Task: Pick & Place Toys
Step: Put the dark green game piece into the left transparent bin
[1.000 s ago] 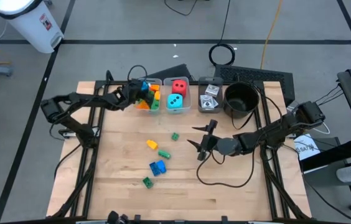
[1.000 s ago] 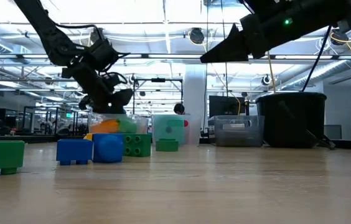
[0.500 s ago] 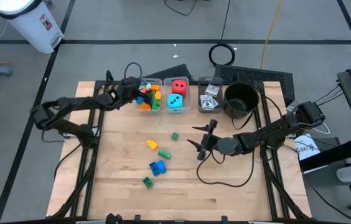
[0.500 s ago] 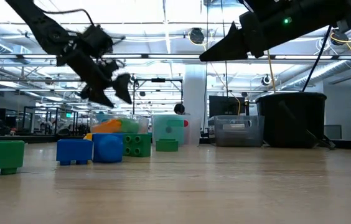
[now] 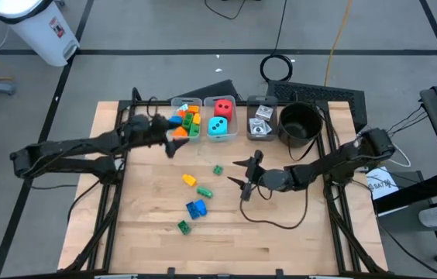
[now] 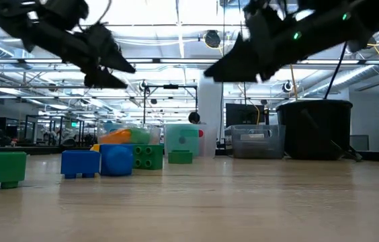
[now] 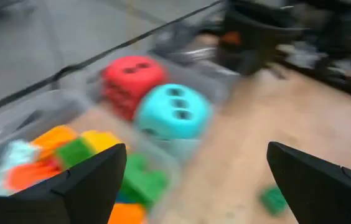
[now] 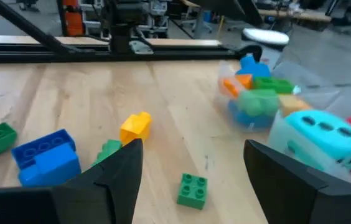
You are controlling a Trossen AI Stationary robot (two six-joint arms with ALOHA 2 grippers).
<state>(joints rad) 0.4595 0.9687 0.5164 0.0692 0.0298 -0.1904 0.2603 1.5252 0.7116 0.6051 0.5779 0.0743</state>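
Wooden desk with loose bricks (image 5: 196,208) mid-desk.
Left gripper (image 5: 173,142), released, hovered near the far edge; right gripper (image 5: 243,176), released, hung mid-desk.

Your left gripper (image 5: 173,140) is no longer over the brick bin (image 5: 184,122): it now sits off that bin's near-left corner, above bare table, fingers spread and empty. The left arm lies higher and flatter, its elbow farther from the bin. Your right gripper (image 5: 242,177) has shifted slightly toward the bin side, nearer the small green brick (image 5: 218,170), jaws apart.
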